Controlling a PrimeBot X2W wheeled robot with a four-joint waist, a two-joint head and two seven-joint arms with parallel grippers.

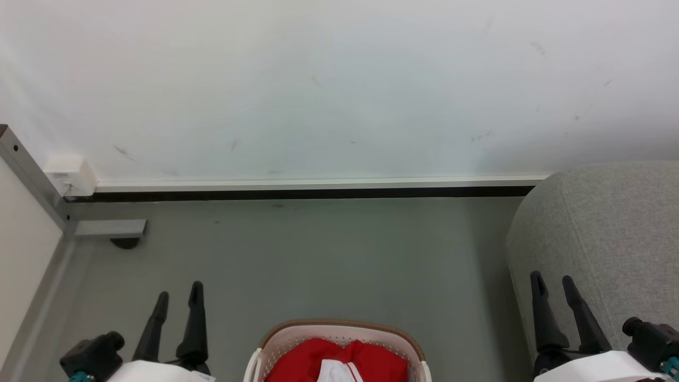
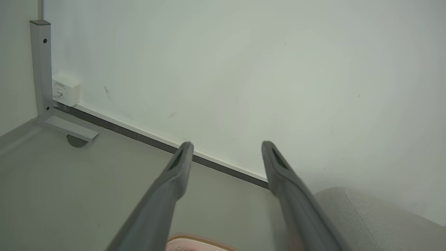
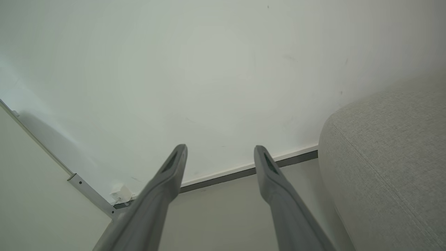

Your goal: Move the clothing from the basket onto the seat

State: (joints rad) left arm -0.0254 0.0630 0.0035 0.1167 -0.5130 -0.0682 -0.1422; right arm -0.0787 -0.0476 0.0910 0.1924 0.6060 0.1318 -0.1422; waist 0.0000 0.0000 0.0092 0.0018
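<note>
The basket point(image 1: 297, 331), white with a brown rim, sits at the bottom middle of the head view, partly cut off by the frame edge. Red clothing point(image 1: 302, 361) with a white striped panel lies inside it. The grey seat point(image 1: 599, 233) rises at the right. My left gripper point(image 1: 177, 297) stands open at the lower left, apart from the basket, holding nothing. My right gripper point(image 1: 553, 281) stands open at the lower right, in front of the seat's rounded end. In the left wrist view the left gripper point(image 2: 226, 145) points at the wall, the basket rim point(image 2: 195, 240) below it. The right gripper point(image 3: 220, 148) is open beside the seat point(image 3: 386, 157).
A white wall point(image 1: 339, 85) with a dark skirting strip point(image 1: 297, 194) closes off the far side. A grey metal post point(image 1: 32, 175) with a foot and a small white box point(image 1: 71, 172) stands in the left corner. Grey floor point(image 1: 329, 254) lies between wall and basket.
</note>
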